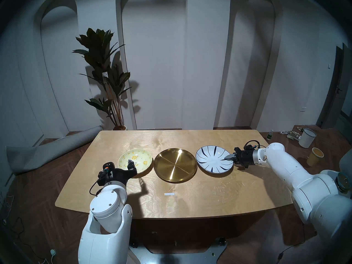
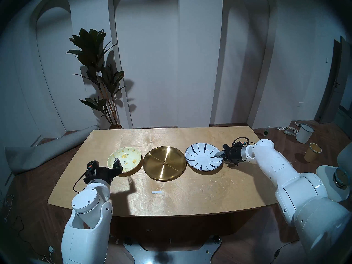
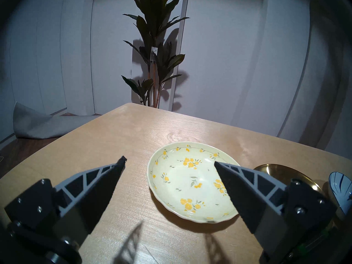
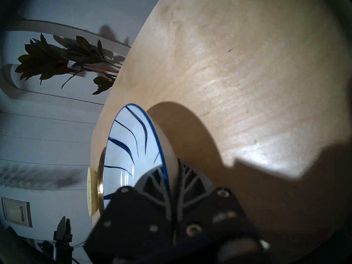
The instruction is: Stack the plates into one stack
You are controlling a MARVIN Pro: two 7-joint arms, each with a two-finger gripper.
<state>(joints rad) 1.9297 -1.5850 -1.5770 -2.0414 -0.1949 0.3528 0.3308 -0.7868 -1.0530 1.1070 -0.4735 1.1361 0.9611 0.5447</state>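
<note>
Three plates: one row across the wooden table [image 1: 171,204], none stacked.
Left gripper [image 3: 169,163]: spread wide, empty; glazed pale-yellow floral plate [image 1: 134,160] at its 1 o'clock.
Gold plate [image 1: 175,165]: shiny metal, widest, centre.
Right gripper [image 1: 229,157]: clamped on white-and-blue plate [image 1: 213,158] rim; gold lies at 9 o'clock.

right gripper [image 4: 172,174] pinching the near rim of a white plate with blue strokes [image 4: 131,143], tilted above a wooden table [image 4: 238,67].
</note>
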